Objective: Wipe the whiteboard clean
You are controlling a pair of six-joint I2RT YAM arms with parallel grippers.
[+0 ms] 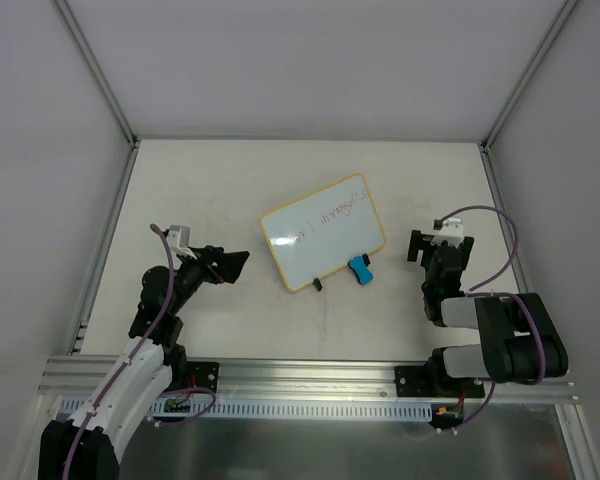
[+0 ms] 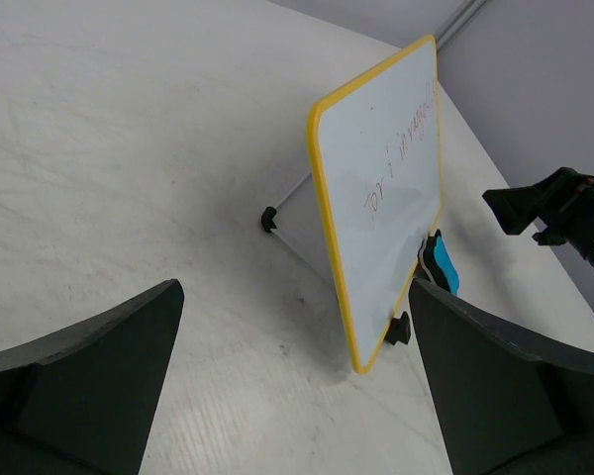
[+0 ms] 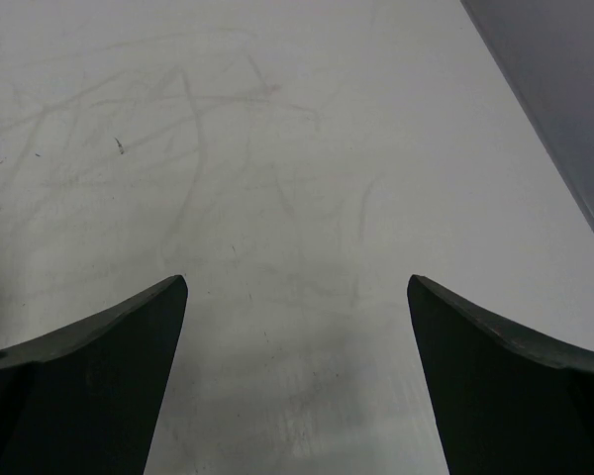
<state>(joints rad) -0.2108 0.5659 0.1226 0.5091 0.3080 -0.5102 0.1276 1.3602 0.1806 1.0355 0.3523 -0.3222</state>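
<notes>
The whiteboard has a yellow frame and faint red writing, and it stands tilted on small black clips in the middle of the table. A blue eraser sits against its near right edge. My left gripper is open and empty, to the left of the board and apart from it. In the left wrist view the board and the eraser lie ahead of the open left gripper. My right gripper is open and empty, to the right of the board. The right wrist view shows the right gripper over bare table only.
The white table is bounded by grey walls on three sides, with metal frame posts at the back corners. An aluminium rail runs along the near edge by the arm bases. The right gripper also shows in the left wrist view.
</notes>
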